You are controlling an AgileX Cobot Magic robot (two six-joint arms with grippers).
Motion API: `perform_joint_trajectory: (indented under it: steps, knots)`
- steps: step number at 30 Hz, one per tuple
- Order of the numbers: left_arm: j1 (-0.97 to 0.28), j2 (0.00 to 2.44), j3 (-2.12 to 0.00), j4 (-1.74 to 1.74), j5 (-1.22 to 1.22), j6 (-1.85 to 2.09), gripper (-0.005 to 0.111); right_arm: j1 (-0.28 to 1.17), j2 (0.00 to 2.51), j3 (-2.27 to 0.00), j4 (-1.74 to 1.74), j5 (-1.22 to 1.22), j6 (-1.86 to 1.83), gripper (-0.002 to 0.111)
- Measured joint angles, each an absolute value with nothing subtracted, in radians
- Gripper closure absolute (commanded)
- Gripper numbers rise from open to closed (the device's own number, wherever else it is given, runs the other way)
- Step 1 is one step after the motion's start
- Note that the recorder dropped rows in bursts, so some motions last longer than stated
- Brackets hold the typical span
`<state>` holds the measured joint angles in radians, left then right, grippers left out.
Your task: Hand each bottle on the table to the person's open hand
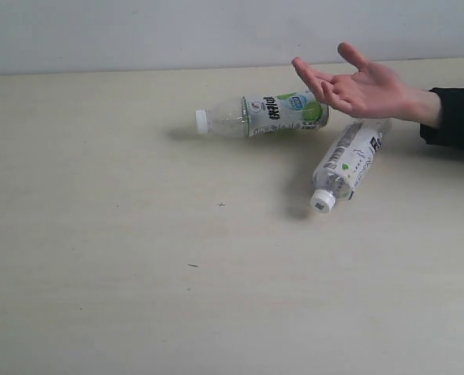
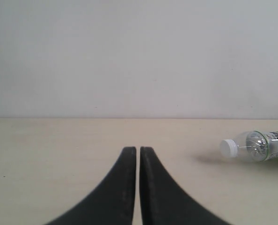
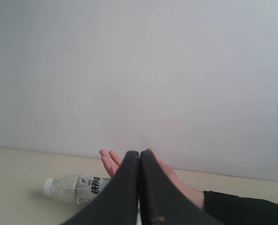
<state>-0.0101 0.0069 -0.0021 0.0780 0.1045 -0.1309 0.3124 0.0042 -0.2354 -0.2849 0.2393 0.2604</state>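
Green-label bottle (image 1: pixel 263 115) lies beside the open hand (image 1: pixel 365 90), white-label bottle (image 1: pixel 348 164) partly beneath it; both jaws are closed, empty; reaching there could strike the hand.

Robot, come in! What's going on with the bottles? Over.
Left pincer shut, empty; right pincer same. Green bottle and white bottle lying on table. Hand open near them. Nothing blocking.

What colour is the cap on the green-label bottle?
White; the cap of the green-label bottle shows best in the left wrist view.
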Motion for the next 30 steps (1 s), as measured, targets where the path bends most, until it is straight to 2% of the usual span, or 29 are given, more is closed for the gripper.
perform_joint_trajectory:
  steps: [30]
  knots:
    - [-0.010,0.007,-0.002,0.078,0.105,-0.131,0.101,0.312,0.004,-0.185,-0.290,0.237,0.253,0.108]
